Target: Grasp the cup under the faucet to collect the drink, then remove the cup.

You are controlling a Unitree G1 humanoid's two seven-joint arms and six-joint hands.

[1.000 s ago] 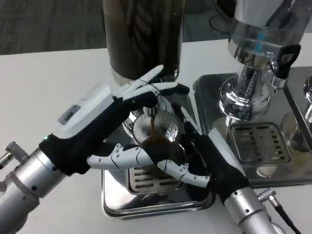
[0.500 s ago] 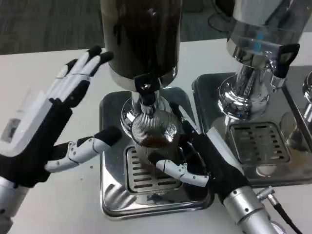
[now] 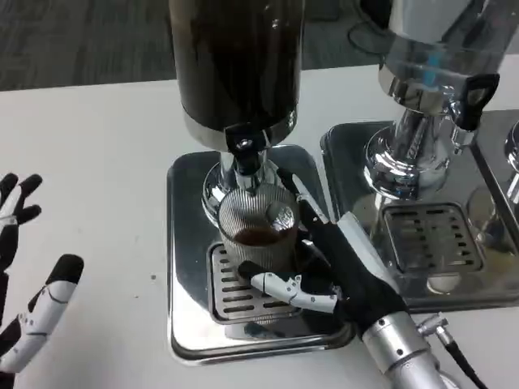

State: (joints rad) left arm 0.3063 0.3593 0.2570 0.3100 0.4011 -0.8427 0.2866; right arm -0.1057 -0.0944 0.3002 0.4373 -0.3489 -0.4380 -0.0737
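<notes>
We've got our right robot hand (image 3: 340, 263) open around the cup (image 3: 258, 235), fingers not yet closed on its ribbed side, one running across the front low down and others reaching up behind it, so the grip is still to be closed. The cup stands directly under the faucet (image 3: 243, 154) of the dark drink dispenser (image 3: 235, 65), on the grate of the drip tray (image 3: 182, 243), and we can see brown liquid inside it, so the collecting part seems at least partly done. No stream shows between faucet and cup right now, though the picture is too soft for us to swear the flow has stopped. How full the cup is we can only judge roughly: the liquid line sits somewhere around the middle of the glass. Our left robot hand (image 3: 24, 275) is well away from the faucet, out at the edge of the table (image 3: 97, 138) to the left of the drip tray, fingers spread apart and holding nothing. So we read it this way: grasp not yet closed, drink in the cup, and what's left is the grasp, then the removal, drawing the cup out from under the faucet and off the tray. That calls for a level, steady pull, since an open cup with liquid will slop if it tips. To the right of the faucet stands a second dispenser (image 3: 430, 73) on its own tray, playing no part.
</notes>
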